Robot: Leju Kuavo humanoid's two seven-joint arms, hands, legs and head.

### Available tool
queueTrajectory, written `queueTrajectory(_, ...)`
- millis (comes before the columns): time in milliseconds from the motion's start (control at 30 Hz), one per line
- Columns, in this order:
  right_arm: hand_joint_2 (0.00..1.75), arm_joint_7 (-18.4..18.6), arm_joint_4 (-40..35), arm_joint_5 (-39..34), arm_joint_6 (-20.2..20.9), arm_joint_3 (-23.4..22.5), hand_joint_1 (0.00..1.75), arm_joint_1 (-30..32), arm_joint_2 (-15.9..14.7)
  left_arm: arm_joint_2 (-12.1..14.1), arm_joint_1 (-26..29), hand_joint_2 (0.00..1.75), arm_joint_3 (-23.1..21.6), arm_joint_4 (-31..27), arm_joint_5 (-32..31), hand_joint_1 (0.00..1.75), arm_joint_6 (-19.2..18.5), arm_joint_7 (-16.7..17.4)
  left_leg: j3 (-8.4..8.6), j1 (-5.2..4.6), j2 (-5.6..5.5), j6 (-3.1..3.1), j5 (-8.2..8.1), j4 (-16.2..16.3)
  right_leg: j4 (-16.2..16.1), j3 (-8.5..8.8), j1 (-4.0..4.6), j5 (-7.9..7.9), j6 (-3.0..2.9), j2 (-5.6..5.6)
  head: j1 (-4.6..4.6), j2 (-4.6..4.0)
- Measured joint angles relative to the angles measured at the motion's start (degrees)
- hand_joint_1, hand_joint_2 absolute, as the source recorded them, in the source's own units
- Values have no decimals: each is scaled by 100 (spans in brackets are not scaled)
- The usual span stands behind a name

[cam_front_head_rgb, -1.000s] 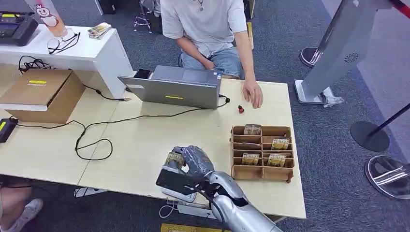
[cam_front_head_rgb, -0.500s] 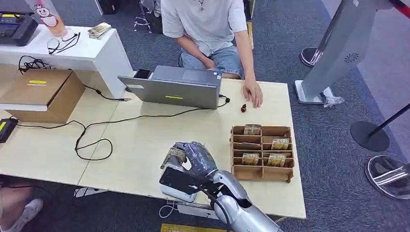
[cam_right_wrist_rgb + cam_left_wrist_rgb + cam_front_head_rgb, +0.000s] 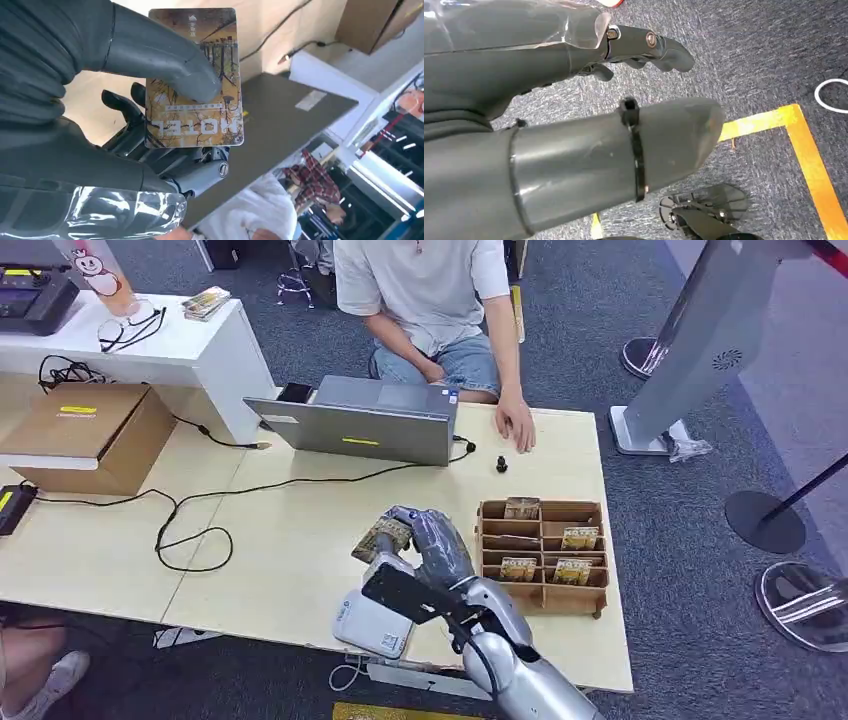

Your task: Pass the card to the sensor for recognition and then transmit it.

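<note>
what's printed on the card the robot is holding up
The hotel card in the right hand shows brown-and-yellow autumn trees with white HOTEL lettering, clearest in the right wrist view.

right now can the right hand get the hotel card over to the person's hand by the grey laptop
Probably yes: the right hand holds the patterned hotel card, and bare table lies between it and the person's hand.

Right arm reaches in from below over the table, right hand [image 3: 425, 545] raised, thumb [image 3: 165, 60] pressing a card [image 3: 195, 80] against the fingers. Left hand [image 3: 574, 135] hangs above the floor, holding nothing, fingers apart.
</note>
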Motion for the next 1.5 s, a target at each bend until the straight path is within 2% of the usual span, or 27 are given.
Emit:
queueTrajectory(300,175,-24,-79,398,-376,-192,175,-9,-7,81,-52,0,0,-2,-37,0,-70,59,0,0,1,0,0,0,0,0,0,0,0,1,2,0)
queueTrajectory(633,175,116,-70,1075,-1008,-354,175,-11,-7,4,-46,0,-2,-2,-94,0,55,116,-1,-1,0,0,0,0,0,0,0,0,0,0,2,0)
queueTrajectory(933,175,149,-41,1223,-1172,-439,175,-13,-7,-57,-48,0,-4,-2,-100,0,70,120,0,0,0,0,0,0,0,0,0,0,0,0,2,0)
queueTrajectory(1133,175,289,26,1668,-1473,-474,175,-141,46,-125,-155,0,-4,-2,-103,0,50,479,-1,-1,0,0,0,0,0,1,0,1,0,-1,2,0)
queueTrajectory(1267,175,402,109,2052,-1784,-474,175,-243,79,-164,-195,0,-4,0,-103,0,55,483,-1,-1,0,0,0,0,0,1,0,2,0,0,2,0)
queueTrajectory(1500,175,540,225,2368,-1945,-474,175,-286,94,-179,-205,0,-4,-2,-103,0,53,483,-1,0,0,0,0,0,0,0,0,2,0,0,2,0)
